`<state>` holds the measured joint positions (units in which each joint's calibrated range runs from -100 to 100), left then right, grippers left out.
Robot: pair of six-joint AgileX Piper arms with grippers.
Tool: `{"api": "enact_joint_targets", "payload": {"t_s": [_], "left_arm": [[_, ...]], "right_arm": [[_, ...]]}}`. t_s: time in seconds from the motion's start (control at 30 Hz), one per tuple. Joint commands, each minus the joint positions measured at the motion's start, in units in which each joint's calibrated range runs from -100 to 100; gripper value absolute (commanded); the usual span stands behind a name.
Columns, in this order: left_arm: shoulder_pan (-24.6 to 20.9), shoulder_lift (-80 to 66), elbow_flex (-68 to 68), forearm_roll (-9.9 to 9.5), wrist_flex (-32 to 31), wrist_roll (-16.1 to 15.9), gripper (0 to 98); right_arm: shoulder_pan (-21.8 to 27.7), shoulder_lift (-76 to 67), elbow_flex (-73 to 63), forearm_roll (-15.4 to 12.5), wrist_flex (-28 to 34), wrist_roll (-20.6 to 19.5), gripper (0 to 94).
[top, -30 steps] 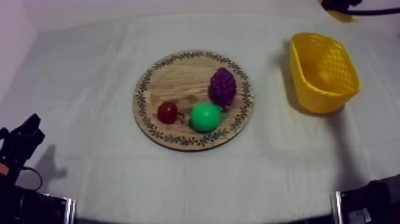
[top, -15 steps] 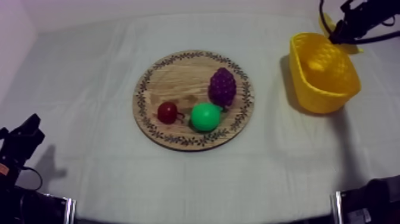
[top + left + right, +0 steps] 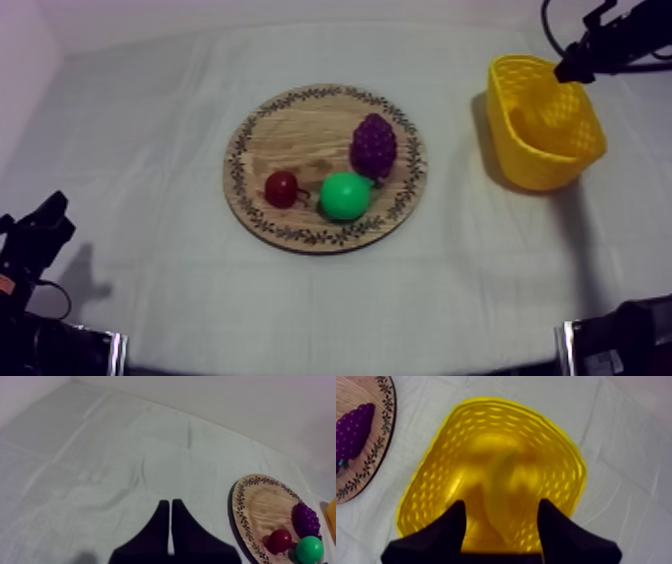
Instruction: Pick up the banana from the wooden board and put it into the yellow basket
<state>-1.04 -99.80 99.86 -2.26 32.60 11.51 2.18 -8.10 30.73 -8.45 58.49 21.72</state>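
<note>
Refer to the top view for the overall layout: the round wooden board [image 3: 300, 130] lies at the centre of the cloth [image 3: 150, 120] and carries the bunch of grapes [image 3: 373, 147], the green pear [image 3: 345, 195] and the small red fruit [image 3: 282, 188], while the yellow basket [image 3: 545, 165] stands well apart from it at the far right. In that view the right gripper [image 3: 578, 68] hangs over the far rim of the basket, but you cannot read its fingers there, and the basket's contents are hard to make out. Refer to the right wrist view for both points: the two black fingers [image 3: 456, 526] stand spread wide apart above the basket with nothing pinched between them, and the banana [image 3: 503, 483] shows as a blurred yellow shape inside the basket, below the gap between the fingers and touching neither of them. That view also shows the board's patterned rim and the grapes just beside the basket's left side. Refer to the left wrist view for the left gripper [image 3: 169, 503]: its fingers lie pressed together as a narrow wedge over bare cloth, to the left of the board and well apart from it. In the top view this gripper sits low at the near left edge of the table.
</note>
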Motion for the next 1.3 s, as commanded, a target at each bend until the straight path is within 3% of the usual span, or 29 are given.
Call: {"api": "enact_joint_targets", "payload": {"t_s": [0.0,0.2,0.4,0.57,0.8,1.03,1.27], "left_arm": [[0.0,0.0,0.0,-0.01,0.0,0.0,0.1],[0.0,0.0,0.0,-0.01,0.0,0.0,0.1],[0.0,0.0,0.0,-0.01,0.0,0.0,0.1],[0.0,0.0,0.0,-0.01,0.0,0.0,0.1],[0.0,0.0,0.0,-0.01,0.0,0.0,0.1],[0.0,0.0,0.0,-0.01,0.0,0.0,0.1],[0.0,0.0,0.0,-0.01,0.0,0.0,0.1]], "right_arm": [[-0.6,-4.0,2.8,0.5,-2.3,-1.0,42.6],[-1.4,-15.1,8.4,1.0,-6.8,-3.1,29.6],[-1.5,-32.6,19.1,0.5,-16.9,-4.0,11.6],[-2.2,-46.8,28.8,0.6,-21.4,-5.8,3.3],[-3.4,-62.5,43.0,2.9,-23.6,-11.0,0.8],[-0.7,-76.0,57.0,2.4,-24.0,-12.0,0.6],[-0.3,-85.0,66.5,4.8,-21.4,-15.0,0.6]]}}
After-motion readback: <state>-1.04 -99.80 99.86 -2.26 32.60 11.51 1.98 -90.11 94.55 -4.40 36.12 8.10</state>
